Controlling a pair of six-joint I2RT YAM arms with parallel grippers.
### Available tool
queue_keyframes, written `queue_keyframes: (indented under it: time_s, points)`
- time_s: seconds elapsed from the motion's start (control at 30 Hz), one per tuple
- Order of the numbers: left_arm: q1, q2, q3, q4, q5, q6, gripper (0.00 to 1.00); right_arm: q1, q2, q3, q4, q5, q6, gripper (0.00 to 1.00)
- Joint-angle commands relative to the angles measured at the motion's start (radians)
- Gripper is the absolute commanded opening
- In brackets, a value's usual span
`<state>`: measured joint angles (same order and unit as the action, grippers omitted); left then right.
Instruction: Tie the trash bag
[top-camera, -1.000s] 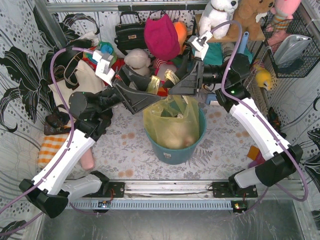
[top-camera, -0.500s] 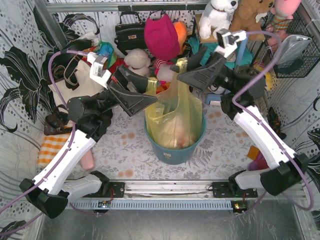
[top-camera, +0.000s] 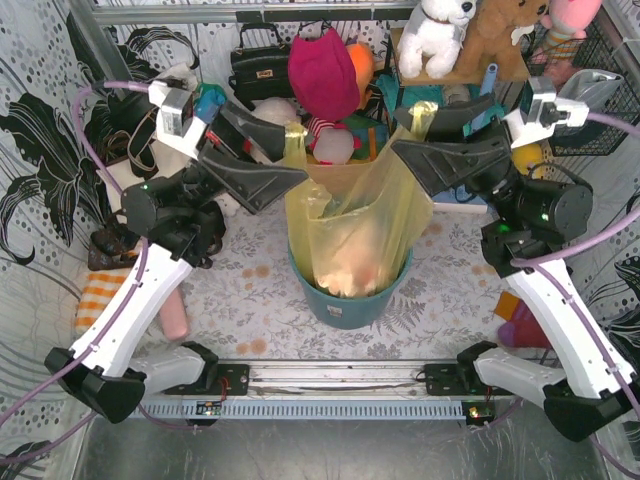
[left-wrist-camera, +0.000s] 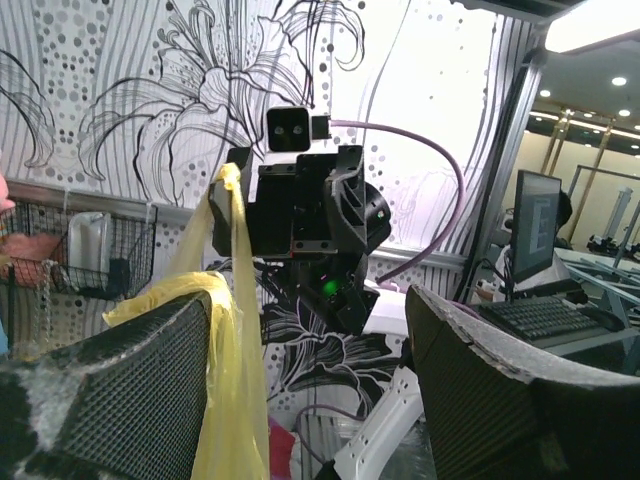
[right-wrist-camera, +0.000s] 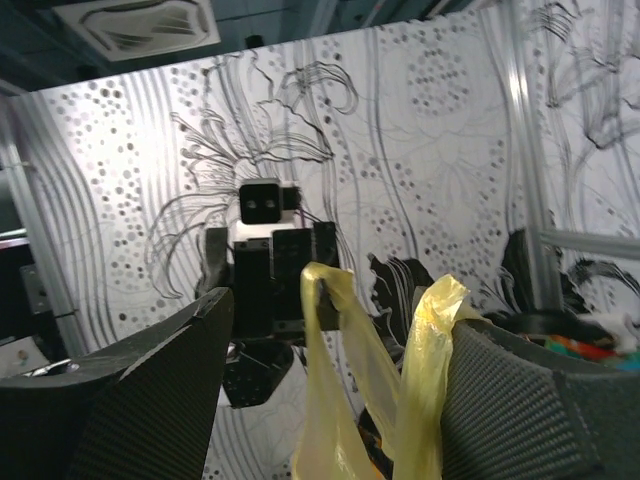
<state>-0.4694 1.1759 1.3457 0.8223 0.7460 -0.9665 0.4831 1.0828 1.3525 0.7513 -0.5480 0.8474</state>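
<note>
The yellow-green trash bag (top-camera: 350, 230) stands stretched upward out of the teal bin (top-camera: 350, 305), with pale crumpled contents showing through near its bottom. Its left handle hangs over one finger of my left gripper (top-camera: 298, 155), whose jaws stand wide apart. Its right handle hangs over one finger of my right gripper (top-camera: 397, 127), also wide apart. In the left wrist view the bag (left-wrist-camera: 235, 380) drapes over the left finger of the left gripper (left-wrist-camera: 308, 300). In the right wrist view the bag (right-wrist-camera: 430, 330) drapes over the right finger of the right gripper (right-wrist-camera: 335, 310).
Behind the bin lie plush toys (top-camera: 325, 70), a black handbag (top-camera: 262, 62) and a white plush dog (top-camera: 435, 35). A wire basket (top-camera: 590, 100) hangs at the right wall. An orange checked cloth (top-camera: 100, 300) lies at the left.
Both grippers have risen and moved apart, each to its own side. The bag's handles have come up with them, and the bag is pulled taller and wider above the bin.
</note>
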Motion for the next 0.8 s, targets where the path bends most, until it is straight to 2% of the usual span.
queue_keyframes:
  time_s: [0.0,0.1,0.17,0.33,0.4,0.5,0.67,0.77]
  points:
    - [0.003,-0.035,-0.139,0.100,0.002,-0.037,0.81,0.003,-0.102,-0.170,-0.074,0.082,-0.081,0.72]
    - [0.009,-0.017,-0.217,0.211,-0.004,-0.131,0.81,0.003,-0.149,-0.286,-0.096,0.122,-0.086,0.71]
    - [0.028,0.020,-0.164,0.269,0.016,-0.194,0.81,0.003,-0.147,-0.291,-0.099,0.136,-0.098,0.71]
    - [0.039,0.160,0.271,0.199,0.106,-0.239,0.82,0.003,-0.041,-0.026,-0.106,0.052,-0.140,0.70]
    - [0.038,0.183,0.339,0.254,0.132,-0.296,0.82,0.002,-0.028,0.029,-0.072,0.033,-0.125,0.70]
    - [0.040,0.135,0.241,0.298,0.132,-0.311,0.82,0.003,-0.051,-0.001,-0.048,0.039,-0.110,0.70]
    - [0.039,-0.019,-0.079,0.218,0.047,-0.187,0.83,0.003,-0.110,-0.162,-0.092,0.072,-0.100,0.70]
    - [0.040,-0.048,-0.177,0.215,0.012,-0.176,0.83,0.003,-0.121,-0.218,-0.108,0.088,-0.099,0.70]
